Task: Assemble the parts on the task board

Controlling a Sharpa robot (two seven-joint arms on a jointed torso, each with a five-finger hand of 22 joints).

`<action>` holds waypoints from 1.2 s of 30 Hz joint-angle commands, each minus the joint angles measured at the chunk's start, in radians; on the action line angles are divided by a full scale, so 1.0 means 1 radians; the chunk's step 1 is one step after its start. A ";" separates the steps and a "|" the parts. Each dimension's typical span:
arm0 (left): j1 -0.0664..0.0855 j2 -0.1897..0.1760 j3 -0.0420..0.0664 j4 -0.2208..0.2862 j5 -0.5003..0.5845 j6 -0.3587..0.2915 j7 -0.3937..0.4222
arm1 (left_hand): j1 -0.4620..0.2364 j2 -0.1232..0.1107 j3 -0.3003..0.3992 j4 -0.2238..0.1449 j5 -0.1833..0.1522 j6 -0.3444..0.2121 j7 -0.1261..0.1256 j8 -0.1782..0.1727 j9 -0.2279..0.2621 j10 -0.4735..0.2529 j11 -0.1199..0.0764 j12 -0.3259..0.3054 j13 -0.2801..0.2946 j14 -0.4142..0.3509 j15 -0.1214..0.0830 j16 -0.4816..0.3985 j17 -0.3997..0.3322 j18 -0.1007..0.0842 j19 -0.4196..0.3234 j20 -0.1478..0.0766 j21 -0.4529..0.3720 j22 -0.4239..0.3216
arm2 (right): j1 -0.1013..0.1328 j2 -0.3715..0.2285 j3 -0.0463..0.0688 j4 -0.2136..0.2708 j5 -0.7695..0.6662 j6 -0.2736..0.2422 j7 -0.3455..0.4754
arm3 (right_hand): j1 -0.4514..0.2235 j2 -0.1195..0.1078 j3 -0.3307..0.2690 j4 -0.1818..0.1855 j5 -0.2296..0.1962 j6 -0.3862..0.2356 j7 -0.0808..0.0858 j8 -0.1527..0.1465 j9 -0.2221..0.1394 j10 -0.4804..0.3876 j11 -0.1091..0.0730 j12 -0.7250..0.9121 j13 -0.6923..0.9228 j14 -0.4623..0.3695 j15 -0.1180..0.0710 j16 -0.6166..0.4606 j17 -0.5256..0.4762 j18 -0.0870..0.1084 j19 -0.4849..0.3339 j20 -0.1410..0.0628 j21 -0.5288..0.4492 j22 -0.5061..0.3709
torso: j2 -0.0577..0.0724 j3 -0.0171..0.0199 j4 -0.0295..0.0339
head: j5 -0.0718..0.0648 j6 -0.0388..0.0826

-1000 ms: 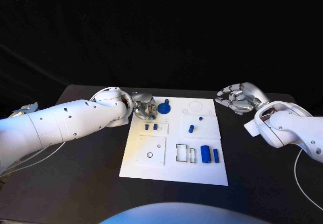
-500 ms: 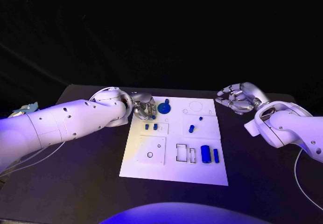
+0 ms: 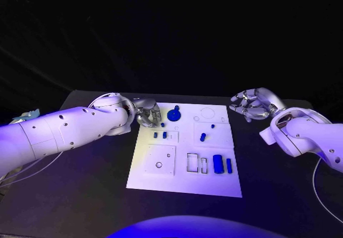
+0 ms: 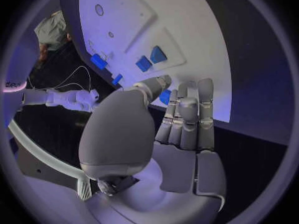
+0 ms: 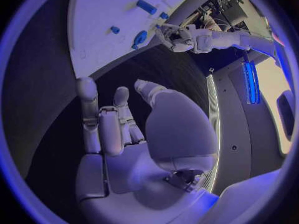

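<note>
Matt white task board [image 3: 182, 178]; matt black table [image 3: 85, 198]; glossy blue plastic parts [image 3: 218, 163]; shiny metal-looking left hand [image 3: 148, 114].

Flat white rectangular task board [image 3: 207, 186] lying lengthwise at mid-table; round blue disc part [image 3: 174, 116] near its far left corner; two small blue pegs [image 3: 160, 135] below; two blue cylinders [image 3: 222, 164] lying flat toward the right edge.
</note>
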 commanded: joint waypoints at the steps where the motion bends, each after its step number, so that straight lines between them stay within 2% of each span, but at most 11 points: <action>1: 0.001 -0.015 0.003 0.004 0.121 -0.065 0.012 | -0.010 0.005 0.001 0.007 0.006 -0.009 0.001 -0.005 -0.001 -0.008 0.003 -0.003 0.000 -0.022 0.002 -0.019 -0.046 0.014 -0.003 0.002 -0.005 -0.004 | -0.001 0.001 0.000 -0.003 -0.044 0.046 -0.006 | 0.025 -0.008 0.030 -0.016 -0.001 0.011 0.007 0.009 -0.004 -0.036 0.000 -0.092 -0.078 -0.036 -0.001 -0.073 -0.087 0.013 -0.033 0.000 -0.086 -0.060 | -0.002 0.0001 0.0004 | 0.000 0.002; 4: 0.002 -0.033 0.005 0.005 0.231 -0.113 0.029 | -0.011 0.007 0.001 0.013 0.006 -0.009 0.005 -0.005 -0.001 -0.018 0.007 -0.007 -0.002 -0.041 0.005 -0.038 -0.089 0.014 -0.005 0.004 -0.010 -0.008 | -0.001 0.004 0.000 -0.007 -0.089 0.077 -0.006 | 0.031 -0.018 0.052 -0.028 -0.009 0.021 0.007 0.013 -0.010 -0.029 0.000 -0.178 -0.158 -0.043 0.000 -0.105 -0.115 0.012 -0.026 0.000 -0.112 -0.076 | -0.002 0.0007 -0.0007 | -0.001 0.003; 5: 0.002 -0.040 0.006 0.005 0.287 -0.133 0.042 | -0.008 0.007 0.001 0.017 0.006 -0.004 0.010 -0.003 0.001 -0.036 0.014 -0.013 -0.006 -0.097 0.011 -0.092 -0.191 0.014 -0.017 0.008 -0.027 -0.017 | -0.001 0.005 0.000 -0.008 -0.113 0.093 -0.006 | 0.043 -0.020 0.065 -0.041 -0.014 0.030 0.007 0.015 -0.014 -0.031 0.001 -0.235 -0.206 -0.044 0.000 -0.119 -0.128 0.012 -0.020 0.000 -0.120 -0.080 | -0.003 0.0005 -0.0011 | -0.003 0.005; 8: 0.003 -0.060 0.007 0.008 0.455 -0.178 0.099 | -0.003 0.016 -0.001 0.030 0.004 0.015 0.017 0.006 0.006 -0.047 0.018 -0.003 -0.006 -0.132 0.016 -0.139 -0.223 0.015 -0.035 0.014 -0.064 -0.040 | -0.001 0.011 0.000 -0.011 -0.191 0.138 -0.012 | 0.058 -0.022 0.081 -0.065 -0.027 0.047 0.008 0.019 -0.020 -0.017 0.004 -0.327 -0.286 -0.040 0.001 -0.132 -0.141 0.011 -0.008 -0.001 -0.124 -0.078 | -0.002 -0.0006 -0.0019 | -0.008 0.011; 10: 0.003 -0.077 0.008 0.018 0.659 -0.196 0.176 | 0.003 0.024 -0.003 0.034 0.004 0.020 0.017 0.011 0.009 -0.057 0.022 0.006 -0.006 -0.166 0.017 -0.188 -0.251 0.014 -0.055 0.016 -0.100 -0.061 | -0.002 0.016 0.000 -0.013 -0.271 0.173 -0.022 | 0.062 -0.022 0.086 -0.081 -0.042 0.058 0.010 0.018 -0.028 0.008 0.006 -0.398 -0.348 -0.034 0.003 -0.128 -0.134 0.011 -0.003 0.001 -0.125 -0.072 | -0.001 -0.0012 -0.0022 | -0.013 0.014; 12: 0.003 -0.089 0.008 0.030 0.820 -0.190 0.232 | 0.013 0.037 -0.003 0.034 0.004 0.024 0.019 0.016 0.011 -0.056 0.023 0.019 -0.005 -0.198 0.019 -0.233 -0.275 0.014 -0.074 0.018 -0.129 -0.078 | -0.003 0.023 0.000 -0.013 -0.369 0.209 -0.043 | 0.059 -0.025 0.088 -0.088 -0.056 0.061 0.013 0.014 -0.035 -0.003 0.014 -0.461 -0.392 -0.038 0.009 -0.135 -0.142 0.009 -0.007 0.004 -0.127 -0.067 | 0.001 -0.0015 -0.0029 | -0.037 0.023; 13: 0.003 -0.095 0.007 0.037 0.880 -0.185 0.255 | 0.019 0.039 -0.010 0.027 0.003 0.028 0.013 0.020 0.013 -0.007 0.011 0.057 0.010 -0.208 0.015 -0.247 -0.284 0.014 -0.083 0.017 -0.140 -0.084 | -0.004 0.026 0.000 -0.013 -0.405 0.217 -0.049 | 0.055 -0.026 0.090 -0.089 -0.061 0.060 0.018 0.011 -0.039 -0.012 0.021 -0.497 -0.416 -0.046 0.014 -0.143 -0.152 0.008 -0.012 0.008 -0.130 -0.065 | 0.001 -0.0018 -0.0032 | -0.040 0.024; 17: 0.001 -0.116 0.006 0.080 1.053 -0.154 0.349 | -0.009 0.030 -0.038 0.028 0.003 0.044 0.000 0.029 0.017 0.014 -0.001 0.108 0.031 -0.269 0.014 -0.310 -0.315 0.010 -0.133 0.020 -0.202 -0.115 | -0.009 0.036 0.000 -0.008 -0.547 0.243 -0.078 | 0.052 -0.035 0.089 -0.101 -0.067 0.060 0.023 0.003 -0.052 -0.001 0.030 -0.582 -0.483 -0.043 0.022 -0.124 -0.133 0.010 -0.015 0.016 -0.128 -0.054 | 0.000 -0.0010 -0.0004 | -0.080 0.033; 20: -0.001 -0.126 0.005 0.106 1.116 -0.129 0.398 | -0.028 0.023 -0.052 0.036 0.002 0.045 0.003 0.032 0.019 -0.011 0.007 0.095 0.025 -0.305 0.027 -0.365 -0.341 0.010 -0.159 0.036 -0.271 -0.155 | -0.012 0.044 0.000 -0.005 -0.614 0.255 -0.097 | 0.051 -0.038 0.086 -0.104 -0.071 0.063 0.020 0.001 -0.055 -0.009 0.032 -0.598 -0.498 -0.038 0.024 -0.112 -0.121 0.010 -0.015 0.018 -0.126 -0.049 | 0.001 -0.0012 -0.0016 | -0.087 0.033; 25: -0.008 -0.140 0.004 0.149 1.199 -0.100 0.479 | -0.032 0.031 -0.054 0.036 0.003 0.069 -0.013 0.040 0.030 0.044 -0.004 0.074 0.014 -0.318 0.025 -0.425 -0.367 0.012 -0.152 0.045 -0.345 -0.203 | -0.021 0.065 0.000 -0.006 -0.712 0.262 -0.136 | 0.046 -0.039 0.080 -0.106 -0.082 0.076 0.012 0.000 -0.061 0.012 0.026 -0.608 -0.520 -0.015 0.022 -0.065 -0.070 0.003 0.015 0.016 -0.070 -0.004 | 0.000 0.0006 -0.0039 | -0.098 0.036; 36: -0.013 -0.150 0.004 0.179 1.260 -0.111 0.543 | -0.022 0.041 -0.048 0.022 0.002 0.087 -0.011 0.039 0.038 0.083 -0.007 0.032 0.001 -0.303 0.022 -0.456 -0.378 0.012 -0.130 0.043 -0.373 -0.222 | -0.033 0.118 0.000 -0.016 -0.781 0.214 -0.207 | 0.047 -0.026 0.094 -0.109 -0.094 0.106 0.007 0.002 -0.070 0.060 0.018 -0.618 -0.553 0.032 0.013 0.012 0.019 -0.022 0.099 0.008 0.086 0.114 | 0.003 0.0008 0.0011 | -0.099 0.036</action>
